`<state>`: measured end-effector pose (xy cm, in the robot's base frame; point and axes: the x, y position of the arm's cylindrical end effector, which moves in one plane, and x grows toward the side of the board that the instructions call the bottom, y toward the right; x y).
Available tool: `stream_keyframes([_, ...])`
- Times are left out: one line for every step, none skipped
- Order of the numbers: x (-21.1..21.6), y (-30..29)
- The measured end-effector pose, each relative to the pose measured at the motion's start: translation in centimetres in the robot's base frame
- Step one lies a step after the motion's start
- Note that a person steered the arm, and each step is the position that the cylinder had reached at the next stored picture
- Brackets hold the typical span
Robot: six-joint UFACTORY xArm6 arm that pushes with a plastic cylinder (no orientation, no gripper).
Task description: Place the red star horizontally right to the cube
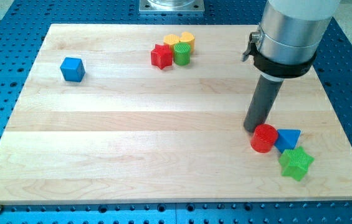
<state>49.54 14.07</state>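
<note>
A green star [296,163], blue triangle [288,138] and red cylinder [264,138] are sitting nearest, my tip [253,129] touching the cylinder's upper left, holding nothing, while the red star [161,56] is lying far right of the cube [72,69] on the surface [132,124].

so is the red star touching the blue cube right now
No, the red star sits by the green cylinder near the view's top, far from the blue cube.

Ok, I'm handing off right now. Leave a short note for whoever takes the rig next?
My tip: at the view's lower right, touching or nearly touching the red cylinder, far from both task blocks.
Red star: near the view's top, against the green cylinder.
Blue cube: alone at the view's upper left.
Done: nothing.
Left: push the star leftward to sit level, just right of the cube.
</note>
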Motion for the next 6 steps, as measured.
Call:
stream_keyframes([-0.4, -2.5])
stream_keyframes([-3.9, -5.9])
stream_keyframes([-9.6, -14.2])
stream_keyframes([-15.5, -21.6])
stream_keyframes([-22.2, -22.9])
stream_keyframes([-26.9, -19.9])
